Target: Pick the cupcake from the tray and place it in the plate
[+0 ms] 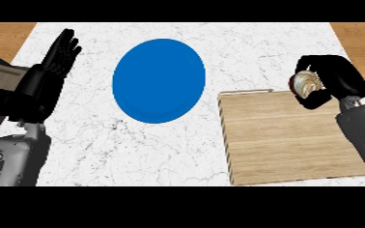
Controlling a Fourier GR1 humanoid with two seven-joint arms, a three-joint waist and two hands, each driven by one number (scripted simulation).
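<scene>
At the right edge of the frame, my right hand (335, 79) has its fingers curled round the cupcake (308, 83), which sits above the far corner of the wooden tray (285, 145) at lower right. The cupcake looks clear of the tray, though I cannot tell by how much. The blue plate (159, 80) lies flat on the marble counter (178, 149) at centre frame, only a small gap from the tray's left rim. As I judge it, the step in hand is the carry: I should keep the cupcake level, bring it leftward across the tray's raised rim, centre it over the plate, lower it, and only then uncurl the fingers. My left hand (58, 58) rests open at upper left, fingers up. Count: one cupcake, one plate, one tray, two hands.
</scene>
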